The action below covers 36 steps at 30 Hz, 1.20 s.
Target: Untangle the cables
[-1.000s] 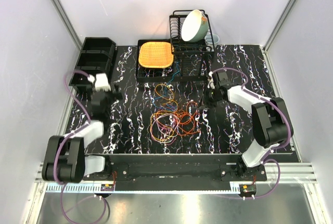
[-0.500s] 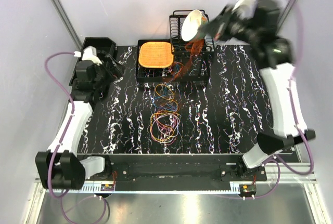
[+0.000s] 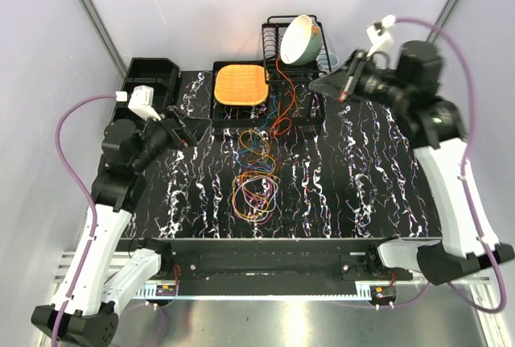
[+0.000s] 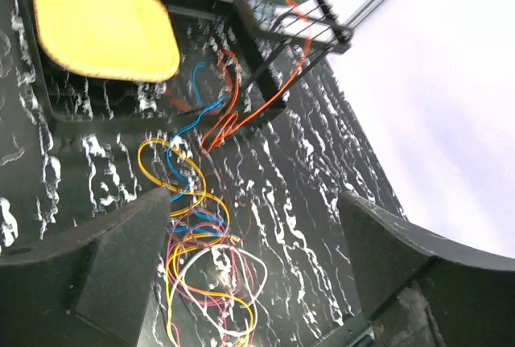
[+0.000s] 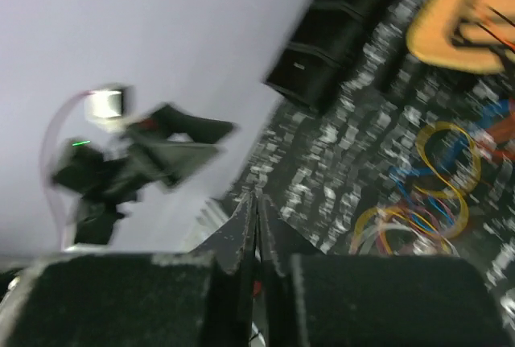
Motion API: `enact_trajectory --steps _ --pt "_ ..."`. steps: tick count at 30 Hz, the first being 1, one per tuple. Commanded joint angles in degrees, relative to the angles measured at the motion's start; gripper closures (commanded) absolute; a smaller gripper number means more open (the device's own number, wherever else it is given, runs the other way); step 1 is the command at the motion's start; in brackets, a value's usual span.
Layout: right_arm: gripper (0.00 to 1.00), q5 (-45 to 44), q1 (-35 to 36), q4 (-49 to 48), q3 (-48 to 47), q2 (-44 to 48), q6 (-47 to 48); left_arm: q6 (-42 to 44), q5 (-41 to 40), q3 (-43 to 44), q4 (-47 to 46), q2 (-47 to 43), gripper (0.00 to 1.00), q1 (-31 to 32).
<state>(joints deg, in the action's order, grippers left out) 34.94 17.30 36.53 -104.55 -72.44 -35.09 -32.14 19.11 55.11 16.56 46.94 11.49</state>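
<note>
The cables (image 3: 256,186) lie as a tangled pile of orange, yellow, red, blue and purple loops mid-table, also under the left wrist view (image 4: 205,274). One orange cable (image 3: 281,117) is pulled out of the pile, running up to the left side of the dish rack; it shows as a slack, looped line in the left wrist view (image 4: 265,97). My right gripper (image 5: 257,200) is shut, raised above the rack, with nothing between its fingers. My left gripper (image 3: 197,131) hovers open left of the pile, empty (image 4: 253,202).
A black dish rack (image 3: 273,69) holding a tilted bowl (image 3: 299,39) stands at the back. Beside it is a black tray (image 3: 217,113) with an orange-yellow mat (image 3: 240,85). A black bin (image 3: 149,89) sits at the back left.
The right arm rose from the pile with the orange cable, swung high to the back, then came down leftward. The left arm swung from the bin toward the table's middle.
</note>
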Motion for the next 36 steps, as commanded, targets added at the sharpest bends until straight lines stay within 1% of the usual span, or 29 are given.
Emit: enact_trajectory --steps 1,2,3,4,5,6,7,8,9,10,11,12,14,15,17,18,19,20,21,22,24,25,29,32,33,36 --pt "0.81 -8.8 0.2 0.1 11.4 2.1 -0.2 1.7 2.0 -1.9 -3.2 0.9 0.12 1.2" --pt "0.65 -10.8 0.2 0.6 13.6 2.5 0.0 2.0 1.5 -2.5 -3.5 1.9 0.11 2.1" --pt "0.56 -14.0 0.1 0.8 17.3 2.4 0.4 3.3 -1.3 -3.0 -3.5 2.5 0.11 3.4" --pt "0.46 -15.5 0.2 0.9 19.3 2.3 0.2 4.2 -2.8 -3.1 -3.9 3.3 0.11 6.8" --pt "0.32 -16.9 0.2 0.5 21.2 2.1 -0.2 5.2 -4.6 -2.9 -4.2 5.8 0.11 8.7" --pt "0.29 -18.2 0.2 -0.1 24.5 1.7 -0.4 7.2 -8.4 -2.5 -5.1 7.1 0.11 10.8" --pt "0.25 -18.8 0.1 -1.6 26.2 1.3 -0.8 8.1 -10.1 -1.9 -5.7 9.0 0.11 14.8" --pt "0.23 -19.6 0.2 -2.5 27.7 1.3 -1.0 9.3 -11.7 -0.8 -6.4 10.8 0.10 16.6" --pt "0.20 -21.4 0.2 -3.4 30.8 1.4 -1.7 11.6 -14.3 -0.2 -8.2 14.9 0.10 18.2" --pt "0.18 -22.5 0.2 -5.1 32.3 1.7 -2.0 12.9 -15.1 0.4 -9.0 17.0 0.10 20.6" --pt "0.16 -25.5 0.2 -5.7 33.8 2.0 -2.9 14.1 -15.4 2.3 -9.5 19.2 0.11 21.4" --pt "0.13 -27.1 0.2 -6.0 36.6 2.7 -3.2 16.0 -16.1 3.4 -10.0 24.4 0.11 22.2" --pt "0.11 -31.5 0.2 -7.7 39.8 3.4 -4.6 17.1 -17.2 7.2 -9.9 29.8 0.13 23.6" --pt "0.11 -32.8 0.2 -8.3 43.1 4.3 -5.2 17.5 -17.9 8.5 -9.7 34.7 0.14 23.9" --pt "0.10 -36.4 0.2 -10.6 46.4 5.0 -7.6 17.5 -19.0 12.2 -9.9 39.7 0.14 25.0" --pt "0.11 -37.6 0.2 -11.6 49.9 5.8 -8.5 17.5 -20.5 13.3 -10.9 41.8 0.15 25.4" --pt "0.11 -38.6 0.2 -13.5 51.8 6.3 -9.3 17.8 -21.0 14.6 -11.1 46.4 0.16 26.3" --pt "0.11 -40.4 0.2 -14.7 53.6 6.7 -10.7 18.2 -21.9 17.5 -11.0 48.5 0.16 26.8" --pt "0.11 -40.9 0.1 -16.1 57.3 7.7 -11.6 18.9 -24.6 19.1 -11.0 50.9 0.16 27.2" --pt "0.12 -41.3 0.2 -19.3 59.2 8.2 -12.1 19.4 -25.9 20.5 -11.0 54.5 0.17 28.0" --pt "0.13 -40.7 0.2 -24.1 64.7 9.3 -13.1 20.2 -27.7 24.4 -10.9 58.3 0.18 28.2" --pt "0.13 -40.6 0.2 -27.0 66.0 9.5 -12.8 20.5 -28.2 25.7 -10.9 61.6 0.19 28.2" --pt "0.14 -39.3 0.2 -32.3 70.3 8.0 -11.1 22.6 -30.7 32.4 -10.7 68.7 0.25 28.2" --pt "0.15 -37.4 0.2 -38.6 72.5 5.7 -10.0 23.6 -30.5 36.3 -8.5 73.0 0.26 28.4" --pt "0.15 -37.1 0.2 -40.8 73.7 5.0 -10.0 23.6 -30.5 37.0 -7.9 73.5 0.26 28.8" --pt "0.16 -35.6 0.1 -42.7 74.1 3.8 -9.5 23.3 -30.5 37.3 -7.9 74.2 0.26 29.7"
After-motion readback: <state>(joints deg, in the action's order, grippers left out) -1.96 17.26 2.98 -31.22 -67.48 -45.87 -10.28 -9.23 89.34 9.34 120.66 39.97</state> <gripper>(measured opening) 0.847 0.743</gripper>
